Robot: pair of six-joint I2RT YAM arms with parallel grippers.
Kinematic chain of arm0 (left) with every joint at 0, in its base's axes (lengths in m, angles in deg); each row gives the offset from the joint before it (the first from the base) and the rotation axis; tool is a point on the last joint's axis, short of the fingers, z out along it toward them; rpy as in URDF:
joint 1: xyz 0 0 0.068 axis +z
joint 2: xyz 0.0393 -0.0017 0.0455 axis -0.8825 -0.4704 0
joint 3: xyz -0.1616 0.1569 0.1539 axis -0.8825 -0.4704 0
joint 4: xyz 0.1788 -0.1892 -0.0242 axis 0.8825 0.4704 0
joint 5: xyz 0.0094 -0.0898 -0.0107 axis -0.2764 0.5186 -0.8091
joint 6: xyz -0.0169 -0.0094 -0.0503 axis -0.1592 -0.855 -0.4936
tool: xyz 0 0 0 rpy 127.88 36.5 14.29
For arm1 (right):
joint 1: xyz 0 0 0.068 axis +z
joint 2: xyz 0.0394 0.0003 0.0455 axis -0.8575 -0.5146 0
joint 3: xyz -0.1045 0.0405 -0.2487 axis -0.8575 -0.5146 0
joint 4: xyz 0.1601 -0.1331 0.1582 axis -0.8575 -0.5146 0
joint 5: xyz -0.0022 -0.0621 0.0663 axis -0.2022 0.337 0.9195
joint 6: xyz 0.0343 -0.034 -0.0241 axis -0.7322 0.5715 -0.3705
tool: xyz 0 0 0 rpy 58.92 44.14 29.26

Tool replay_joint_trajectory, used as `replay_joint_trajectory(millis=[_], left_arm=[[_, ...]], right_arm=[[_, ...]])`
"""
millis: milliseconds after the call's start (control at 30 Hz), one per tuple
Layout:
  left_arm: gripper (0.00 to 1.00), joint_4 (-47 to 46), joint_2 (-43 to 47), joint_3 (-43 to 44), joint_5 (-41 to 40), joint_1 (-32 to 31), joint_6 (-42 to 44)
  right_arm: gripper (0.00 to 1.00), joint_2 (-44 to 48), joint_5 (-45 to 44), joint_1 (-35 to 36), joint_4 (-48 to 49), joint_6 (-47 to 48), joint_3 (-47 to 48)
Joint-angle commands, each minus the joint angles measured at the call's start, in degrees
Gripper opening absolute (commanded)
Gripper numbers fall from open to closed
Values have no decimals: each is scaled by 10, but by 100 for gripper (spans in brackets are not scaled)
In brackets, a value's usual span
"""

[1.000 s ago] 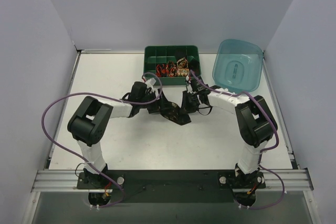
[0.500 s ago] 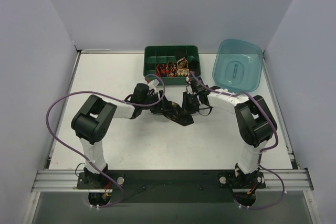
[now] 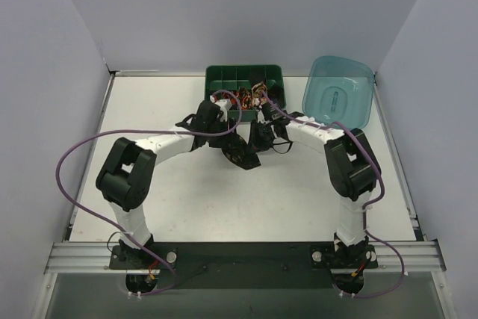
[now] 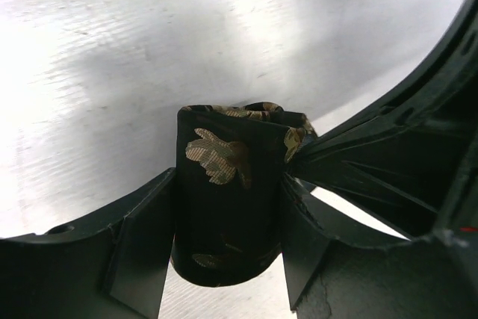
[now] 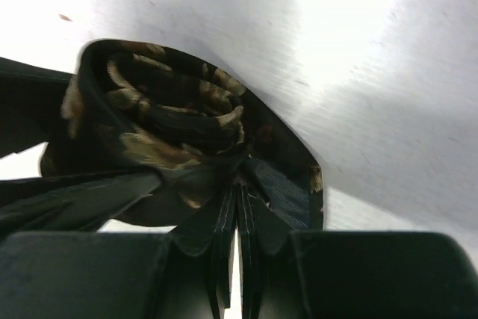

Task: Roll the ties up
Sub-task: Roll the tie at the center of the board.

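A black tie with gold motifs is rolled into a coil (image 3: 243,152) between my two grippers, on the table just in front of the green tray. In the left wrist view the coil (image 4: 224,184) stands between my left gripper's (image 4: 228,240) two fingers, which press on its sides. In the right wrist view my right gripper (image 5: 239,252) is nearly closed, pinching fabric at the edge of the coil (image 5: 164,110). In the top view my left gripper (image 3: 230,142) is left of the coil and my right gripper (image 3: 259,138) is right of it. Small rolled ties (image 3: 240,98) lie in the tray.
The dark green compartment tray (image 3: 224,78) stands at the back middle, close behind the grippers. The translucent teal tub (image 3: 337,95) stands at the back right. Grey walls close the table on the left, the right and the back.
Both grippers, with the rolled tie between them, have moved back toward the green tray. The left arm's wrist has swung up and to the right.
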Motion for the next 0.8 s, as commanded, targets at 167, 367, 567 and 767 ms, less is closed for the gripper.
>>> replay_joint_trajectory(millis=[167, 367, 567, 767], left_arm=[[62, 197, -10, 109, -249, -70, 94], [62, 278, -47, 159, -429, -123, 96], [62, 322, -90, 187, -554, -180, 93], [62, 321, -120, 196, -616, -224, 85]], right_arm=[[7, -31, 42, 6, -4, -22, 49], [7, 0, 47, -7, 4, -32, 17], [7, 45, 74, -33, 38, -58, -49], [7, 84, 110, -70, 91, -86, -119]])
